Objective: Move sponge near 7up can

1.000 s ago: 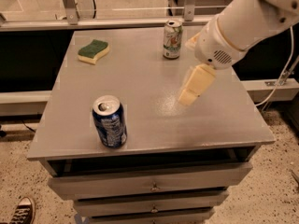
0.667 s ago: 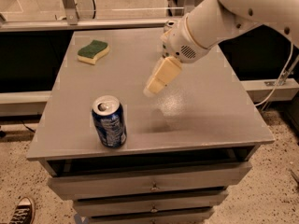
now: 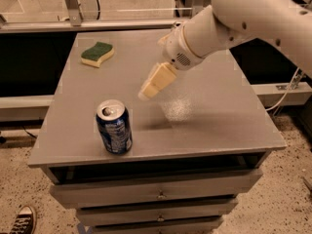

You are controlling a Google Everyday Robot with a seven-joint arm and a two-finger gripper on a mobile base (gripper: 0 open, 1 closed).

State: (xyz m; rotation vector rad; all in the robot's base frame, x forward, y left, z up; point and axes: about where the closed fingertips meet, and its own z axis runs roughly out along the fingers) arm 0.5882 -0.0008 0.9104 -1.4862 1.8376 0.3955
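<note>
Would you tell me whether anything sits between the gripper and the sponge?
Nothing visible does. The gripper hangs over the middle of the table, the sponge lies toward the far left corner, and the blue can stands near the front edge, off the line between them.

Jaws hover mid-table; bare tabletop [image 3: 122, 79] runs to the sponge [image 3: 97, 54] — blue can [image 3: 114, 126] stands aside.

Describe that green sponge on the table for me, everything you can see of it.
The sponge is small with wavy edges: a dark green scrubbing layer on top of pale yellow foam. It lies flat, green side up, near the far left corner, as pictured, of the grey table, with nothing touching it. The gripper hovers over the table's middle, well apart from it.
</note>
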